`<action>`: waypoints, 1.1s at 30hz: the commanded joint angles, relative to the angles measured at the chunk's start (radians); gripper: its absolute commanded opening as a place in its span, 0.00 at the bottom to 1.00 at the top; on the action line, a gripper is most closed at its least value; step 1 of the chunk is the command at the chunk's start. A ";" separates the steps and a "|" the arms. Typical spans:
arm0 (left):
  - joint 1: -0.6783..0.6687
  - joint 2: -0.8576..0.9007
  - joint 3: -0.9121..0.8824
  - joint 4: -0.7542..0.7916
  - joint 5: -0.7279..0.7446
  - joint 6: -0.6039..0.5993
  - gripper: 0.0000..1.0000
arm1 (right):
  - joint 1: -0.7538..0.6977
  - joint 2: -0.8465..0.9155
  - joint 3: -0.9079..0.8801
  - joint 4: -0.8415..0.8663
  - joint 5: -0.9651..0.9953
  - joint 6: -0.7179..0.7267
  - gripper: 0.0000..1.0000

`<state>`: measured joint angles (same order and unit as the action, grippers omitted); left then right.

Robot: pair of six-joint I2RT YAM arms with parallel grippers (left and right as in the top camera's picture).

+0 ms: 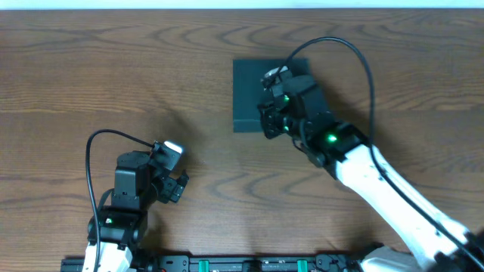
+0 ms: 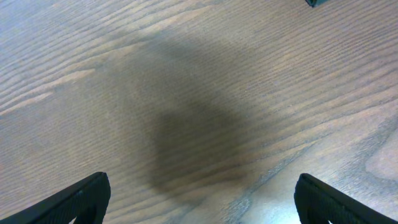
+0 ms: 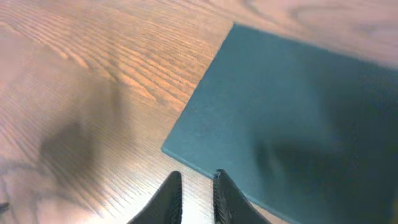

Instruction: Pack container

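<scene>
The container (image 1: 253,91) is a dark teal square box lying flat on the table with its lid down. In the right wrist view its top (image 3: 292,118) fills the right half. My right gripper (image 1: 266,125) is at the box's near edge. Its fingers (image 3: 198,182) stand a narrow gap apart with only bare wood between them, and the right fingertip (image 3: 222,180) hovers above the box's lower edge. My left gripper (image 1: 175,186) rests far from the box at the lower left. It is wide open (image 2: 202,199) over bare table, holding nothing.
The wooden table (image 1: 91,68) runs to a pale far edge at the top. The right arm's cable (image 1: 363,60) loops over the box's right side. A corner of the container (image 2: 317,2) shows at the top of the left wrist view.
</scene>
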<state>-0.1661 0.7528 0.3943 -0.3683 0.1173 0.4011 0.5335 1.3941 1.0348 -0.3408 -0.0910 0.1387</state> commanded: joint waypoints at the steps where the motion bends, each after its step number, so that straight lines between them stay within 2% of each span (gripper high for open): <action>1: 0.004 0.000 0.006 -0.002 0.006 0.014 0.96 | -0.064 -0.069 0.006 -0.037 -0.032 -0.206 0.38; 4: 0.004 0.000 0.006 -0.002 0.006 0.014 0.95 | -0.137 -0.131 -0.012 -0.065 -0.109 -0.274 0.70; 6: 0.004 0.000 0.006 -0.002 0.006 0.014 0.95 | -0.182 -0.178 -0.028 -0.080 -0.156 -0.282 0.99; 12: 0.004 0.000 0.006 -0.002 0.006 0.014 0.95 | -0.324 -0.351 -0.148 -0.107 -0.190 -0.278 0.99; 21: 0.004 0.000 0.006 -0.002 0.006 0.014 0.95 | -0.638 -0.718 -0.559 0.075 -0.225 -0.254 0.99; 24: 0.004 0.000 0.006 -0.002 0.006 0.014 0.95 | -0.655 -0.796 -0.657 0.131 -0.232 -0.254 0.99; 28: 0.004 0.000 0.006 -0.002 0.006 0.014 0.95 | -0.654 -0.842 -0.831 0.361 -0.235 -0.218 0.99; 33: 0.004 0.000 0.006 -0.002 0.006 0.014 0.95 | -0.654 -0.849 -0.921 0.499 -0.234 -0.184 0.99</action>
<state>-0.1661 0.7528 0.3943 -0.3683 0.1207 0.4011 -0.1146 0.5549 0.1413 0.1211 -0.3145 -0.0769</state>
